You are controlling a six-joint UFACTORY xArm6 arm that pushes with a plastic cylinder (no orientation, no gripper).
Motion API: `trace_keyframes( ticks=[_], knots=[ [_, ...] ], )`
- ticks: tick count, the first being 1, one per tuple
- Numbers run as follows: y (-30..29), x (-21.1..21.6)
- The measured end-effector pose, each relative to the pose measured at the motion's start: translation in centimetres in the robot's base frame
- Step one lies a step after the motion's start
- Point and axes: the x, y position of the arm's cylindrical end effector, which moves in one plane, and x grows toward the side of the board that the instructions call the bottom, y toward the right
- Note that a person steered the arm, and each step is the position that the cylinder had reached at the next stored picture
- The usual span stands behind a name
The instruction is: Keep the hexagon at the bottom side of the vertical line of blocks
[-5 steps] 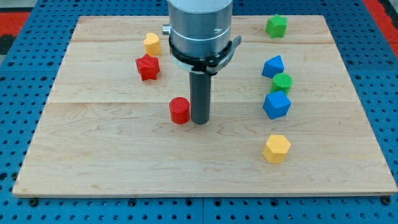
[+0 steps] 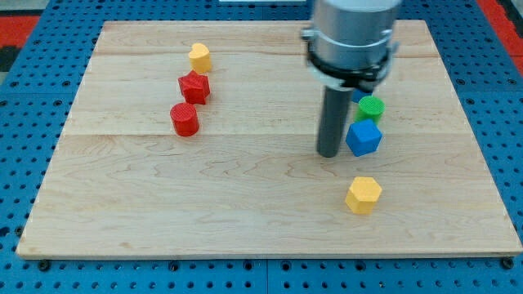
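Yellow hexagon [image 2: 363, 194] sits below the blue cube [image 2: 364, 137] and green cylinder [image 2: 371, 107], a column at the view's right. My tip [image 2: 329, 153], holding nothing, rests just left of the cube, up-left of the hexagon.

My arm's housing [image 2: 353, 37] runs off the view's top and partly hides the blue triangle behind it.

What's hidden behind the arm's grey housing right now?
The green cylinder and part of the blue triangle peek out beside the dark rod, above the blue cube. My tip sits just left of that cube. Anything further behind is covered.
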Motion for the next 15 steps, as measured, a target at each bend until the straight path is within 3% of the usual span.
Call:
trace_keyframes(
  ticks=[1,2,3,4,5,6,7,8,10,11,13,15],
  knots=[
    [0.6,2.0],
    [7.7,2.5],
    [5.9,7.4],
    [-1.4,7.1],
    [-14.5,7.0],
    [-16.4,8.4],
    [-22.6,6.0],
    [-22.2,7.1],
    [-29.9,4.9],
    [-26.4,2.7],
    [-24.6,7.5],
    [-19.1,4.1]
  ],
)
